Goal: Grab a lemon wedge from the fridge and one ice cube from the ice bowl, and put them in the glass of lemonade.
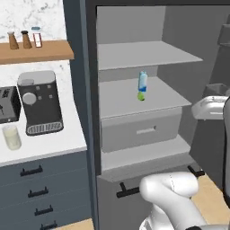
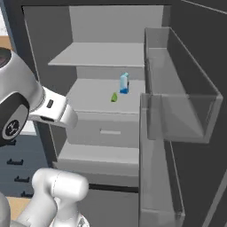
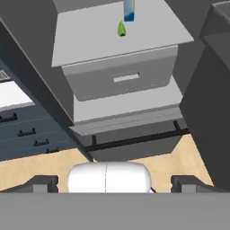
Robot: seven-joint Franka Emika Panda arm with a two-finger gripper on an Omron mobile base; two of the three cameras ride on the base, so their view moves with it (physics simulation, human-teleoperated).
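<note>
Well back from the open fridge (image 1: 134, 90), the raised arm's fingers (image 3: 114, 182) stand wide apart, empty.

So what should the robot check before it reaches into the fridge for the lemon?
1. Fridge door open: ok, shelves and drawer are in plain sight.
2. Wedge found: ok, a small green wedge lies on the middle shelf, beside a blue carton.
3. Gripper open: ok, fingertips stand wide apart at the bottom of the hand view.
4. Gripper empty: ok, nothing between the fingertips.
5. Hand near the wedge: not ok, it is raised and outside the fridge.
6. Glass ready: ok, upright on the counter near the coffee machine.
</note>
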